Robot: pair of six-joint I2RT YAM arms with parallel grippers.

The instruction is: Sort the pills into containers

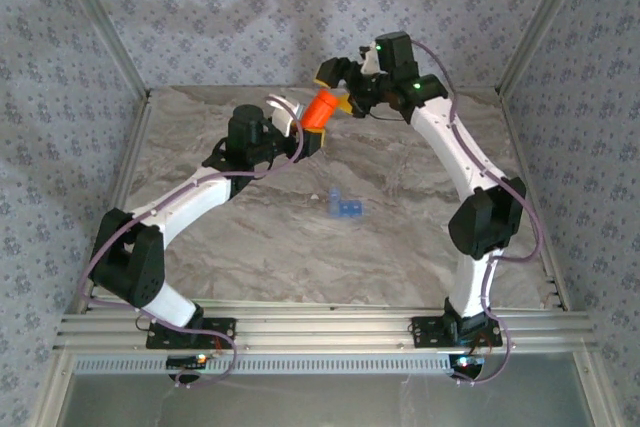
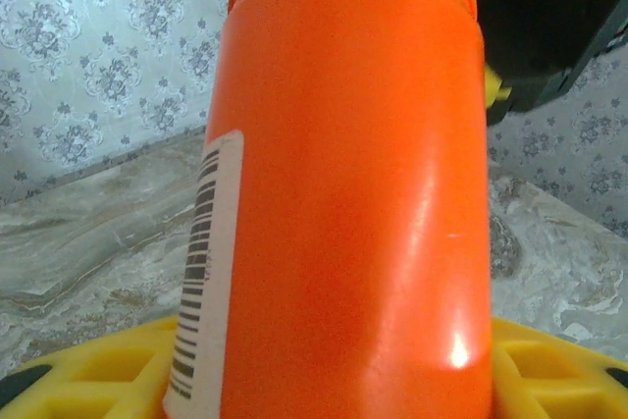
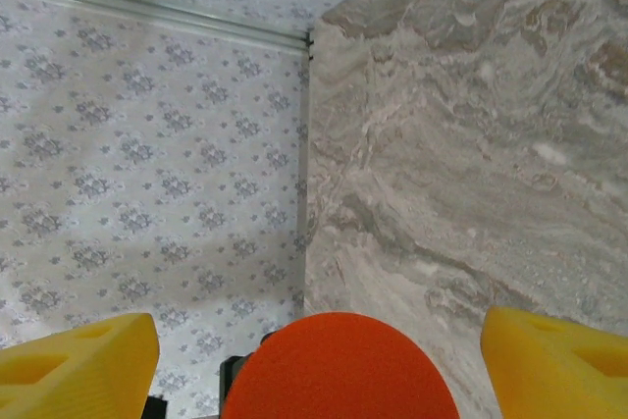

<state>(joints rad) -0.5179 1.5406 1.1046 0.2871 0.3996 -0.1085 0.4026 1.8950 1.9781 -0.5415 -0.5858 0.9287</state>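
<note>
In the top view the orange cylindrical bottle (image 1: 322,107) is held off the table near the back wall, tilted, with my left gripper (image 1: 305,134) shut on its lower part. In the left wrist view the bottle (image 2: 343,174) and its barcode label fill the middle, with yellow fingers (image 2: 98,370) on either side. My right gripper (image 1: 340,87) is at the bottle's upper end. In the right wrist view its yellow fingers (image 3: 78,360) stand apart, with a gap on each side of the bottle's end (image 3: 339,370). The blue pill box (image 1: 345,206) lies mid-table. No loose pills are visible.
The marble table (image 1: 250,237) is bounded by patterned walls on three sides and aluminium rails (image 1: 320,332) at the near edge. Both arms reach toward the back centre. The pill box sits apart from them.
</note>
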